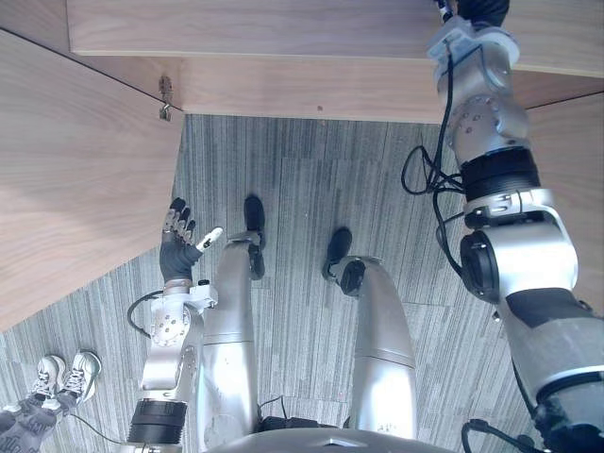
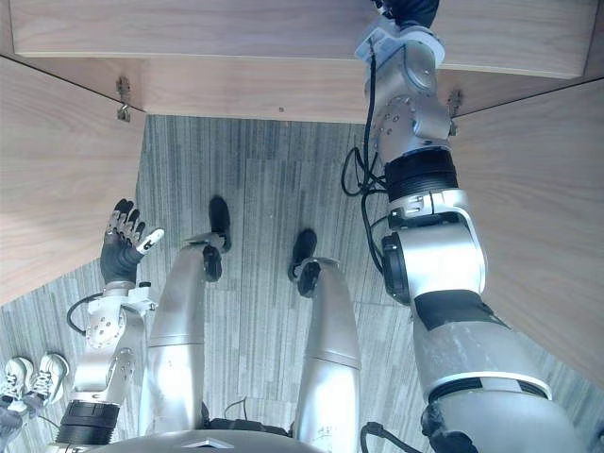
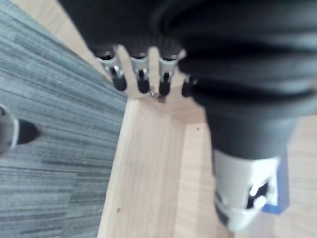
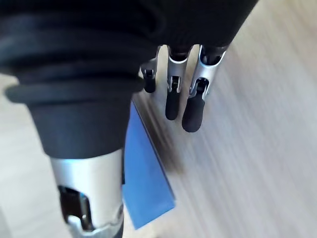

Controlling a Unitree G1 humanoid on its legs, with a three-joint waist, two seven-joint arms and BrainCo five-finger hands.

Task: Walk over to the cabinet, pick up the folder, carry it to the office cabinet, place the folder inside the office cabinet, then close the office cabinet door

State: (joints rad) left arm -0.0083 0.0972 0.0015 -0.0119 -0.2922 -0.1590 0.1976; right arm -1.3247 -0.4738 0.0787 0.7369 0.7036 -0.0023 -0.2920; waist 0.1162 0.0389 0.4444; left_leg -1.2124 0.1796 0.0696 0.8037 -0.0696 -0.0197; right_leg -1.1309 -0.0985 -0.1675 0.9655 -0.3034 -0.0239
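1. Up inside the office cabinet (image 1: 283,38), right wrist view: blue folder (image 4: 148,178) lies flat on the wood just beside my right hand (image 4: 192,111); fingers hang relaxed, gripping nothing.
2. Head views: that hand is cut off at the top edge; cabinet door (image 1: 75,160) stands open.
3. My left hand (image 1: 179,247) sits low over the carpet (image 1: 311,189), fingers spread, empty.
4. Thumb touching folder? Can't tell.

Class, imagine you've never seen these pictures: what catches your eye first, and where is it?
The blue folder shows against pale wood beside the right hand, which is open and relaxed. The left hand is spread open over grey carpet, beside an open wooden cabinet door.
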